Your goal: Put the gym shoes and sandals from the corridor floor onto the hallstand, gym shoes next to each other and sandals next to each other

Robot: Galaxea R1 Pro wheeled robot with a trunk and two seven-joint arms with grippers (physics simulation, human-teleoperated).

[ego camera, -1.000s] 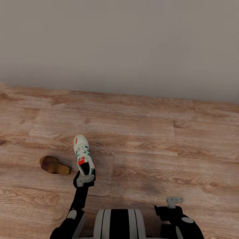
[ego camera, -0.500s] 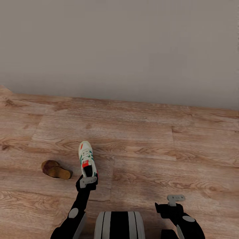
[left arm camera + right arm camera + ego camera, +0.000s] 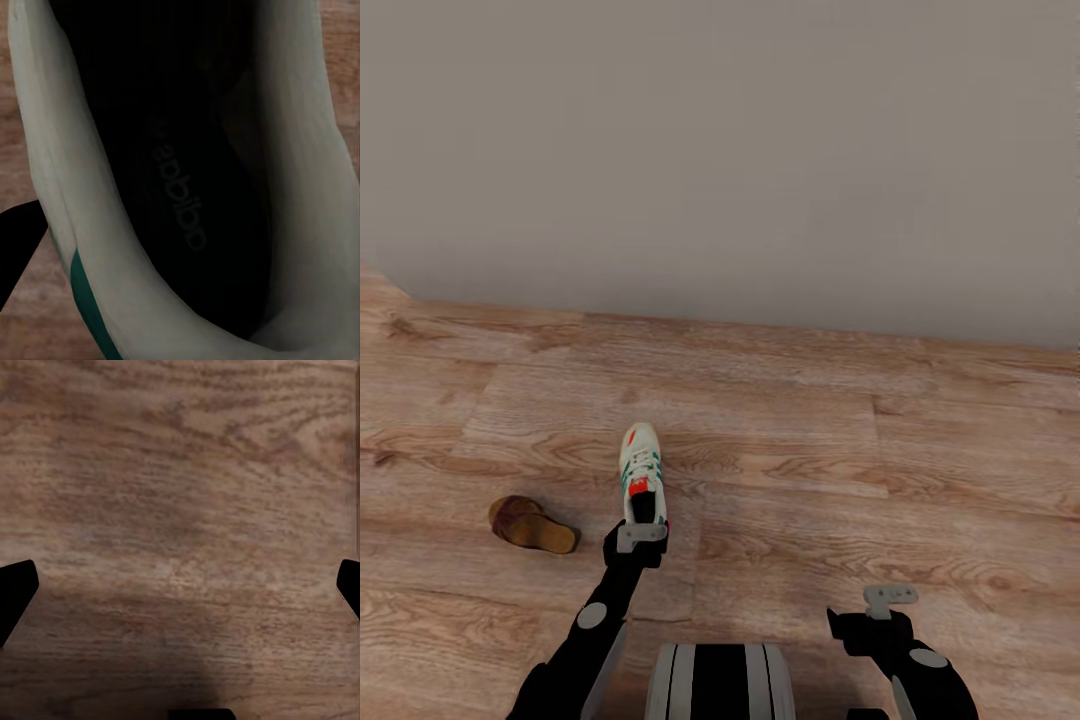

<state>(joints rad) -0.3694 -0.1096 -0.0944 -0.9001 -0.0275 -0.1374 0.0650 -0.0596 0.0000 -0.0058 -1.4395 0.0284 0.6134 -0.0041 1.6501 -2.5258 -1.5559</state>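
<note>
Right, no rack or bin around, just corridor floor [image 3: 790, 470] running to a plain wall [image 3: 760, 150]. Left pincer [image 3: 640, 537] sits at the heel of one gym shoe [image 3: 641, 470], toe pointing at the wall; wrist camera stares into its dark insole [image 3: 180, 195], one fingertip [image 3: 16, 240] outside the collar, so it looks pinched on it. One sandal [image 3: 531, 524] lies left of it, apart. Right pincer [image 3: 889, 598] spread wide over bare planks, holding nothing.
</note>
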